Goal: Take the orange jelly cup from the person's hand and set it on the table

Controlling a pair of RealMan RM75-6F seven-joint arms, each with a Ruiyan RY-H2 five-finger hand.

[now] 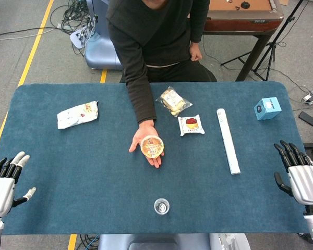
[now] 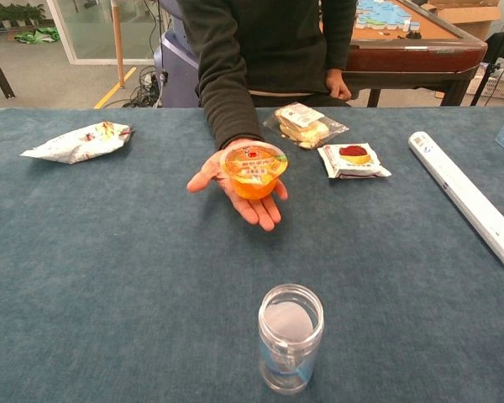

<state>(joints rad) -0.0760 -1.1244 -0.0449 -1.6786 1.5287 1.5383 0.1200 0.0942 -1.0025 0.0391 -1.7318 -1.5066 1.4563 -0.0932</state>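
The orange jelly cup (image 1: pixel 152 146) sits on the person's hand (image 1: pixel 146 139) mid-worktop, so the handover has not begun. Both the left robot hand (image 1: pixel 4 179) and right robot hand (image 1: pixel 301 176) rest empty, fingers spread, at the near corners. Next, one must reach in and grip the cup's sides.

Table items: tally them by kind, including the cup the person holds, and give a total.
Sealed snack packets: 3
Orange jelly cup: 1
Clear jar: 1
White roll: 1
Blue box: 1
Total: 7
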